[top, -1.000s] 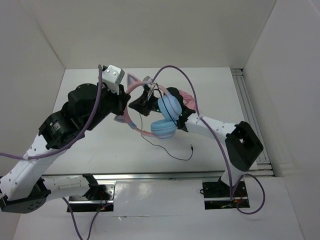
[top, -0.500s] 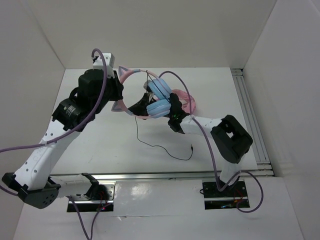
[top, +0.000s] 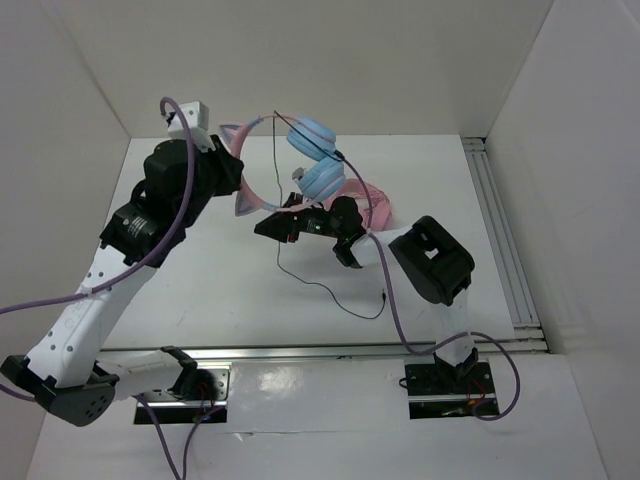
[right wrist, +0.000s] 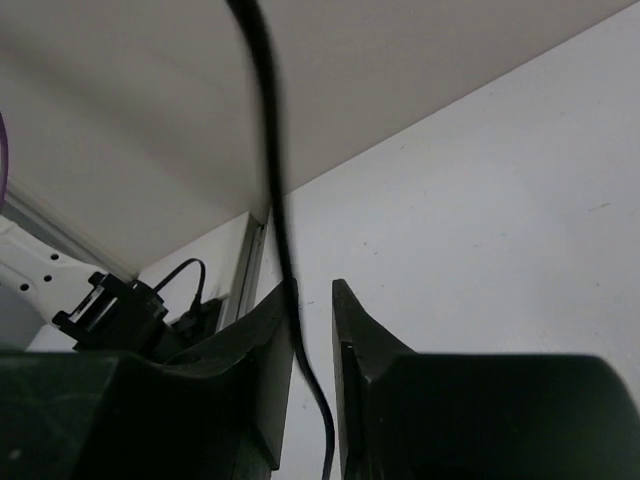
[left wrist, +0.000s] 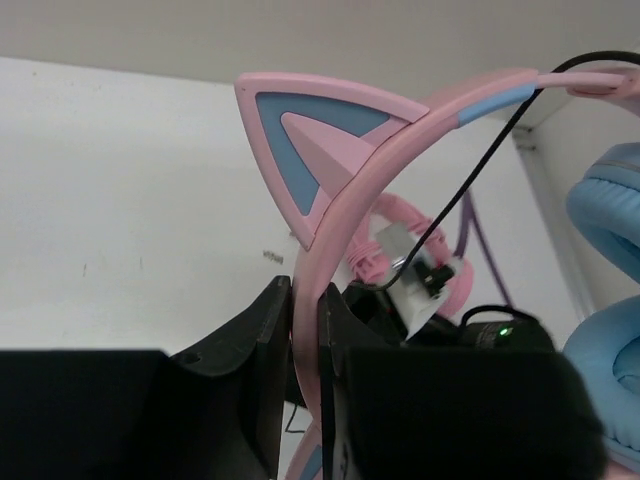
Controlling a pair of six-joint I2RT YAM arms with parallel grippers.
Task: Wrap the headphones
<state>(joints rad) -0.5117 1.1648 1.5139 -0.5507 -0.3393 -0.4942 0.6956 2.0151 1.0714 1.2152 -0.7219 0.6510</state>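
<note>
Left pincer (left wrist: pixel 303 295) is clamped on the pink headband (left wrist: pixel 400 130) just below a cat ear (left wrist: pixel 300 140). It holds the headphones (top: pixel 310 135) up off the surface (top: pixel 200 290), toward the back, with the blue cups at the right end of the band.

The black cable (right wrist: pixel 274 150) crosses over the band and drops straight down through the arc.

Right pincer (right wrist: pixel 312 290) sits under the cups, jaws narrow with the cable running in the gap. It's not pinched, just guided.

Below that, the cable trails loose across the surface to the plug (top: pixel 384 295), near the right arm. A soft pink thing (top: pixel 372 200) lies behind, not involved.

Progress: early, I'd say. One drape over the band at most, no turns visible, and most of the cable is slack. What's left is winding the slack round the band or cups, securing the plug end and setting the headphones down.
</note>
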